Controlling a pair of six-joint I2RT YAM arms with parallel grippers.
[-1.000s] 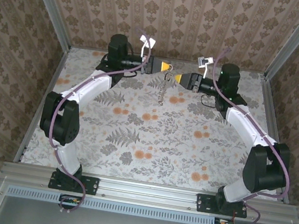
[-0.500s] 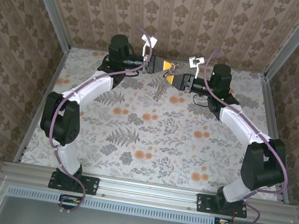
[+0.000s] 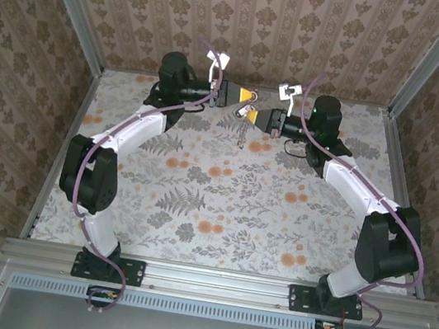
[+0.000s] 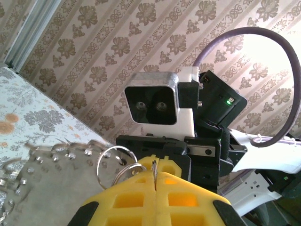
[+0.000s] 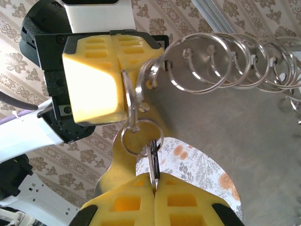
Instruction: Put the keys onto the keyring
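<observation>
Above the far middle of the table (image 3: pixel 221 206), you've got the left gripper (image 3: pixel 248 96) clamped on the keyring (image 5: pixel 127 100) and the right gripper (image 3: pixel 253 115) just beside it, pinching the key (image 5: pixel 153 159) edge-on, with linked rings dangling below.

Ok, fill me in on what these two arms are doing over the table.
Both arms meet above the far side of the table. The left gripper is shut on the keyring, from which a chain of linked rings trails. The right gripper is shut on a thin metal piece, apparently a key seen edge-on, threaded on a small ring beneath the left fingers.
</observation>
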